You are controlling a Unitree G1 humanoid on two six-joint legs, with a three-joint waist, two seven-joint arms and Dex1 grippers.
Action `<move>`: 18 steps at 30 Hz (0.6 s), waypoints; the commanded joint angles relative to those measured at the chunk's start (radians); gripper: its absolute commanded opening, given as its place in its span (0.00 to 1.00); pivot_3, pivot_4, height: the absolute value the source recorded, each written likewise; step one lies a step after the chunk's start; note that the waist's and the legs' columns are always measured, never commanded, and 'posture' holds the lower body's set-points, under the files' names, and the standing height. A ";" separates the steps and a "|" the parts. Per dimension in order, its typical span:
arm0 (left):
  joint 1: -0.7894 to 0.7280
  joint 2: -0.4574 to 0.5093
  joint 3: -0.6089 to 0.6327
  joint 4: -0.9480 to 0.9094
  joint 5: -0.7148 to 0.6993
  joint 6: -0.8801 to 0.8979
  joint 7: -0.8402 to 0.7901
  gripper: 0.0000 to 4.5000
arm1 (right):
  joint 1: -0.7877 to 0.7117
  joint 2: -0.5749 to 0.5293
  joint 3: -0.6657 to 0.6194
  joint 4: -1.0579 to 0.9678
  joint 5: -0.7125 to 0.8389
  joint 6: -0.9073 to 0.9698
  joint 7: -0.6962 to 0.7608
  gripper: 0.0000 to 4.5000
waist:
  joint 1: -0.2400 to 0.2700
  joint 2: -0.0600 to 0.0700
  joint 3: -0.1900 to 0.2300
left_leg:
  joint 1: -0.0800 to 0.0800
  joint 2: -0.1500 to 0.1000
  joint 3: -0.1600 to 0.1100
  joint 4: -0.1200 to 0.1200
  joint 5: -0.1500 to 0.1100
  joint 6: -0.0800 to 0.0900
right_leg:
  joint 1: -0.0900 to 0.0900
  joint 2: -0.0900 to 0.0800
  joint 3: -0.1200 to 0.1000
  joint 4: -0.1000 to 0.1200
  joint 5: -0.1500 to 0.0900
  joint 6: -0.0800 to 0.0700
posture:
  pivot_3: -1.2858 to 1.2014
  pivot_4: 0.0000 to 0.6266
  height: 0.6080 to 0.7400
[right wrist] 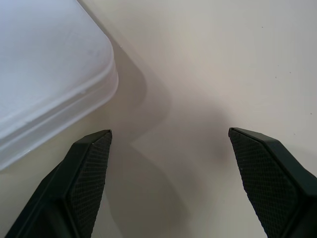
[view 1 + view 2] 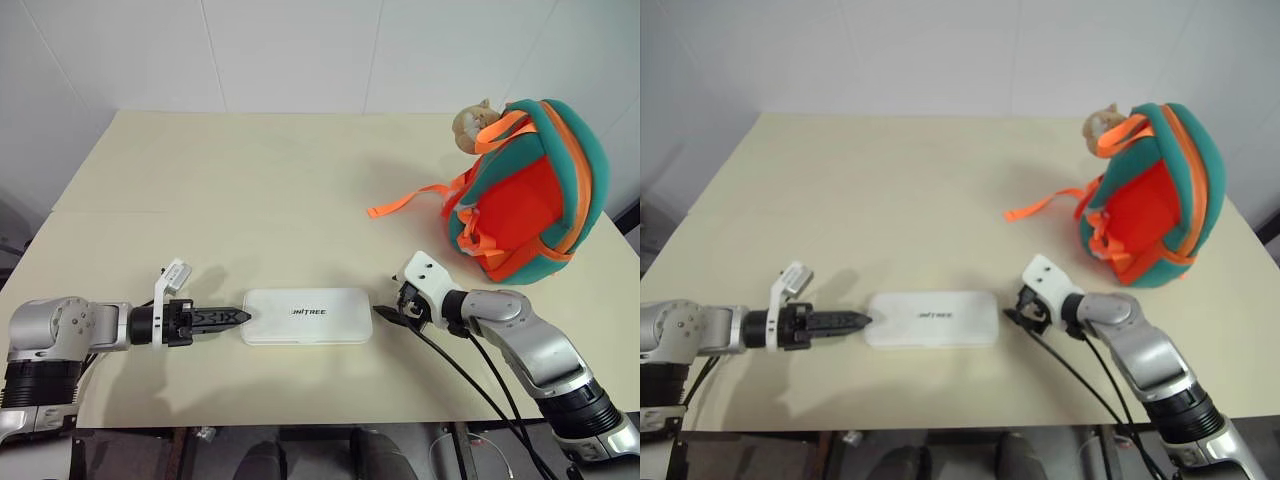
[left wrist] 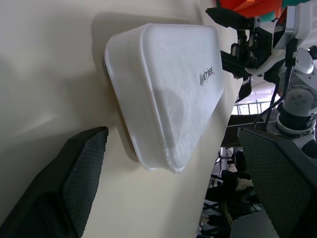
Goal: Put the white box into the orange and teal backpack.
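Counter [image 2: 300, 190], pale and beige, carries the white box [image 2: 307, 316] flat near its front edge, roughly at 6 o'clock from the middle, dark lettering facing up. The orange and teal backpack [image 2: 527, 190] stands upright at about 2 o'clock from the box, well apart from it, near the counter's right edge, with a tan plush toy [image 2: 472, 124] at its top and an orange strap [image 2: 410, 203] trailing out across the surface toward 9 o'clock. My left pincer [image 2: 240, 317] sits at the box's 9 o'clock end, its tip just beside the short side; my right pincer [image 2: 385, 313] sits at the 3 o'clock end, a small gap from the box. Both have their fingers spread wide and hold nothing. Nothing lies between box and backpack except my right pincer and, off to the far side of a straight line, the strap. My left wrist view shows what the head views do not: the box's rounded corner and its seam between my two fingers [image 3: 69, 188], and my right pincer beyond the far end. My right wrist view shows the box's corner [image 1: 54, 74] off to one side of the fingers [image 1: 89, 173], bare surface between them. The far half of the counter is open; a white wall rises behind it.
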 commanded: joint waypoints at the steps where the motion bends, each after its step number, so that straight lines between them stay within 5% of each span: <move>1: -0.051 -0.035 0.001 0.062 0.015 -0.009 0.024 1.00 | 0.007 0.005 -0.010 -0.031 -0.006 -0.009 0.009 1.00 | 0.000 0.000 0.000 | 0.000 0.000 0.000 0.000 0.000 0.000 | 0.000 0.000 0.000 0.001 0.000 0.000 | 0.52 0.24 1.00; 18: -0.107 -0.095 -0.040 0.115 0.012 -0.137 -0.064 1.00 | 0.036 0.001 -0.024 -0.052 -0.019 -0.011 0.007 1.00 | -0.001 0.000 0.000 | 0.001 -0.001 0.000 0.000 0.000 0.000 | 0.001 0.000 0.000 0.001 0.000 0.001 | 0.52 0.24 1.00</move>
